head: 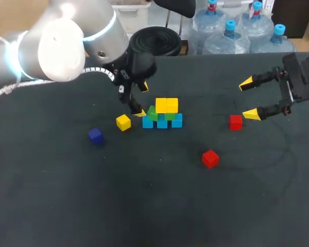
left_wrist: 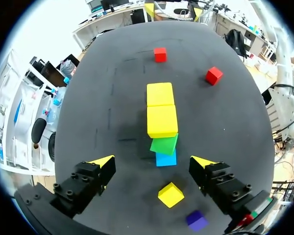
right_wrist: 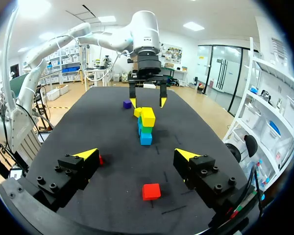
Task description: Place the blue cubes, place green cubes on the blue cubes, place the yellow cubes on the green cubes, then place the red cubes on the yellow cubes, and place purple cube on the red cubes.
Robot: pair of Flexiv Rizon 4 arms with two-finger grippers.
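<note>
Head view: yellow cube [head: 123, 122] apparently beside left gripper [head: 142, 100].

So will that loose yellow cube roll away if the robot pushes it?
Probably not: the loose yellow cube sits flat on a face, so it should slide, not roll. Its sharp, straight edges suggest it is stiff and won't squish.
</note>
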